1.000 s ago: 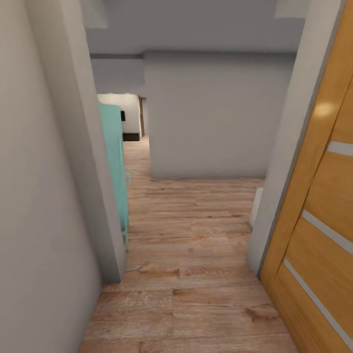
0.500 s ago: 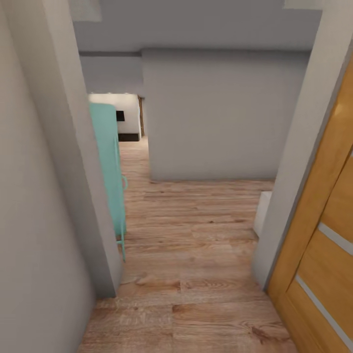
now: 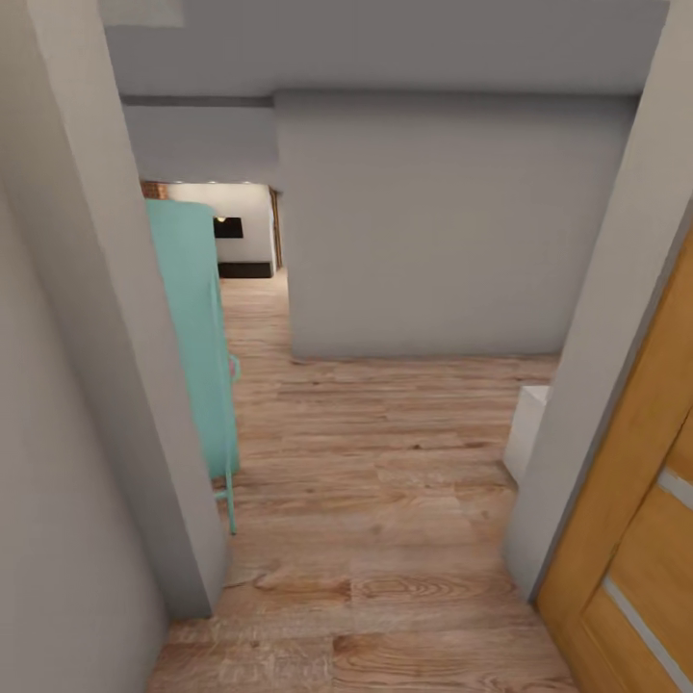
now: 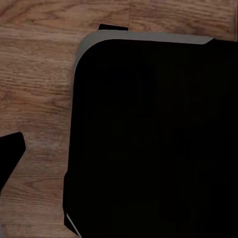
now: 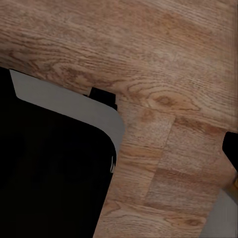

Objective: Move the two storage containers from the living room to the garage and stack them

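Looking for the two storage containers, you find no red-orange bin here yet, so you cannot say how far they are from either end effector. You are on the light wood-plank floor [image 3: 385, 481] of a hallway, not in the garage.

Since a second ago the whole head view has slid forward. The grey wall corner [image 3: 125, 385] on your left and the orange-brown wooden door [image 3: 635, 539] on your right sit further out to the sides, and more of the teal standing board shows. That is your camera moving, not the things. Far down the hall a bright room [image 3: 236, 231] opens up, with a bit of red brick [image 3: 149, 190] now peeking out. This probably means you are rolling toward the living room to fetch a bin.

Both wrist views look down at the wood planks and the robot's dark base [image 4: 153, 139]. You cannot tell if either end effector is wide or narrow.
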Robot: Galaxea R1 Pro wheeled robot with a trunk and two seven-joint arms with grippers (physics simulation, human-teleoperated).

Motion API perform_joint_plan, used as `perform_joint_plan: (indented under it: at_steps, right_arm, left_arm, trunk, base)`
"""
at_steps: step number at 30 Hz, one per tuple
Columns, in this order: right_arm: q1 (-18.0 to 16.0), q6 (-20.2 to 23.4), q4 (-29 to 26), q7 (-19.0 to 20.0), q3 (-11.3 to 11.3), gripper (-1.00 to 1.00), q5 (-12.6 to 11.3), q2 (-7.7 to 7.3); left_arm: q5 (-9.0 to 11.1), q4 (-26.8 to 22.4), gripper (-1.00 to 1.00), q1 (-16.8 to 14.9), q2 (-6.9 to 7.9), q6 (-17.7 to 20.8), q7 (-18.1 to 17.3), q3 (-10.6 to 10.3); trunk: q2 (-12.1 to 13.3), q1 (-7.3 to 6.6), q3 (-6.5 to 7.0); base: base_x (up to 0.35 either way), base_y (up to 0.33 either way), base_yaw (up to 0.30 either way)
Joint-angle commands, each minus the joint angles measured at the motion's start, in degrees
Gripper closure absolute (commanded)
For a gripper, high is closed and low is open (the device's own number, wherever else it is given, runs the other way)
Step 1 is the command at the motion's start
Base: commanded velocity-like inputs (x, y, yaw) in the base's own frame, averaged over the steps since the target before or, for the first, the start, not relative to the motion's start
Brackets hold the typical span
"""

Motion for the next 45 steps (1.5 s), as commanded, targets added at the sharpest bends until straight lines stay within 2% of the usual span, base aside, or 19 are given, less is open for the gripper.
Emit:
perform_joint_plan:
  at_steps: [1, 45]
  right_arm:
    - [-0.06, -0.34, 0.17, -0.02, 0.49, -1.0, -0.56, 0.04]
    - [-0.06, -0.01, 0.08, 0.06, 0.4, -1.0, -0.83, 0.0]
  left_arm:
    - [0.48, 0.01, -1.0, -0.02, 0.01, -0.14, -0.02, -0.07]
    - [0.55, 0.01, -1.0, -0.02, 0.04, -0.23, 0.07, -0.07]
  trunk:
    - [-0.03, 0.03, -0.06]
    - [-0.03, 0.03, -0.06]
  base:
    - [0.315, -0.071, 0.0]
    - [0.315, -0.071, 0.0]
